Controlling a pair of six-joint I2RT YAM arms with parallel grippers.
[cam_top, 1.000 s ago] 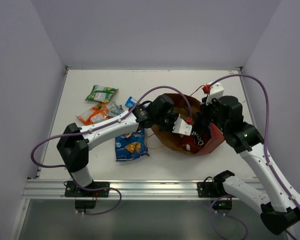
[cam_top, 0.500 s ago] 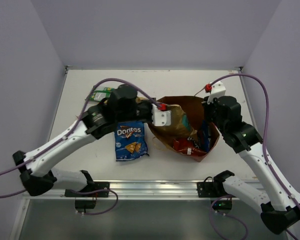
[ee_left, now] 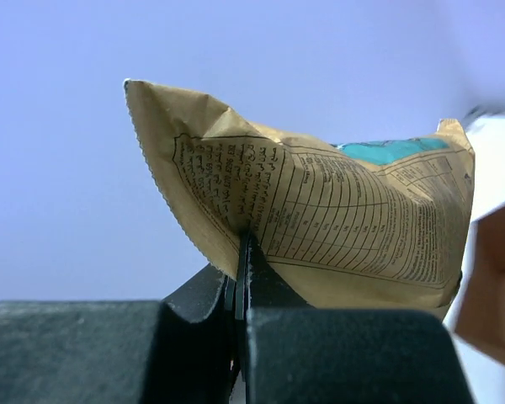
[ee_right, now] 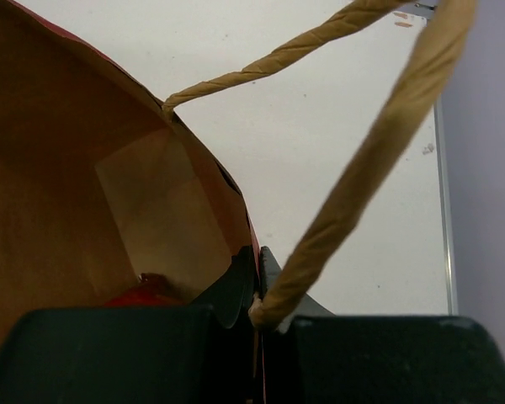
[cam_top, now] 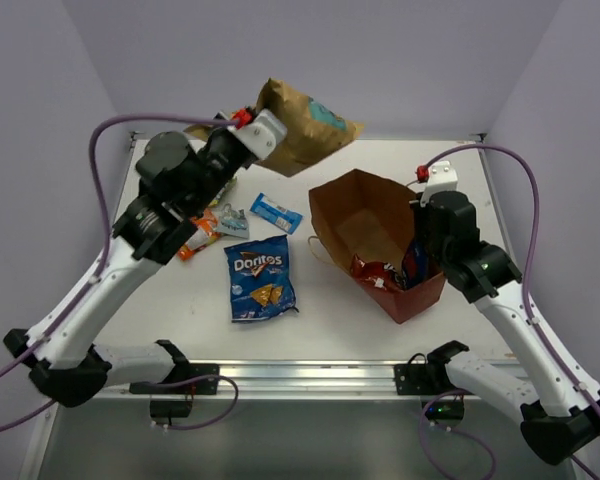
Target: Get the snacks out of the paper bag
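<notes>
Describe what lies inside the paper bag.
Inside the paper bag, a red packet and a dark blue packet show near its low end; anything beneath them is covered.

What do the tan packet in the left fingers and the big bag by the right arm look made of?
The tan packet: probably matte paper-look film; dull surface, sharp creases and a zigzag-cut edge. Any lining cannot be told. The big bag: brown kraft paper, matte inside, red outside; stiff flat panels hold it open. Its handle: twisted paper cord, spiral ridges showing.
</notes>
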